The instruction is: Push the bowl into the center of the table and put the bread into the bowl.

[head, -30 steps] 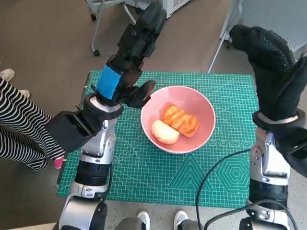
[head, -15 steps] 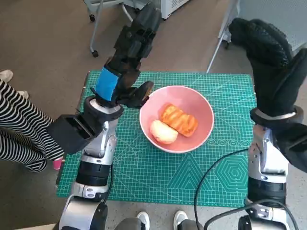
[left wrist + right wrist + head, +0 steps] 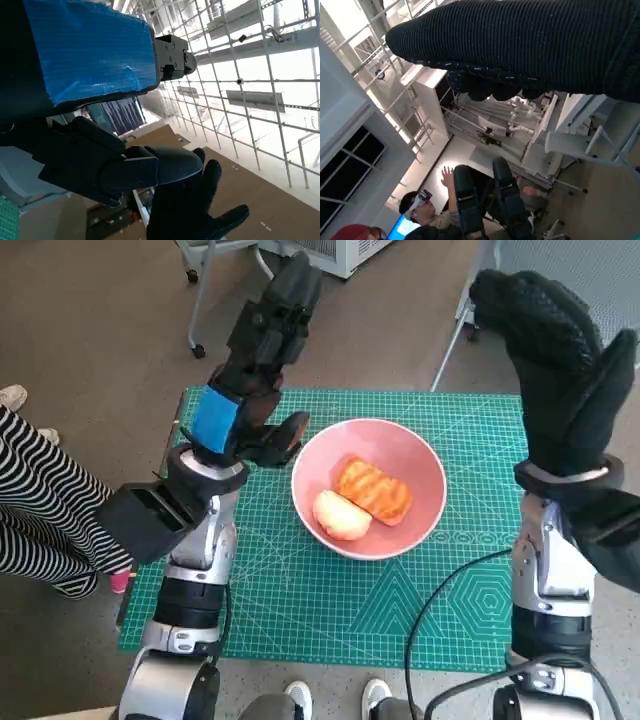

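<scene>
Head view, your stock: 1 pink bowl (image 3: 369, 487) near the middle of the green mat (image 3: 300, 610), w/ 2 bread pieces inside – a glazed brown one (image 3: 374, 490) touching a pale bun (image 3: 342, 516). Left hand (image 3: 258, 370) raised over the mat's far-left corner, fingers spread, holding nothing. Right hand (image 3: 563, 370) raised at the mat's right edge, fingers apart, also holding nothing. Striped legs (image 3: 45, 520) of 1 person to the left; 2 shoe tips (image 3: 338, 696) at the near edge.

Wrist views give you almost no table (both point up at ceiling and windows). Left wrist: blue tape, plus the gloved hand beyond. Right wrist: glove band, 1 seated person (image 3: 432, 212) wearing a headset. No readable writing; the mat's print is too small to make out.
</scene>
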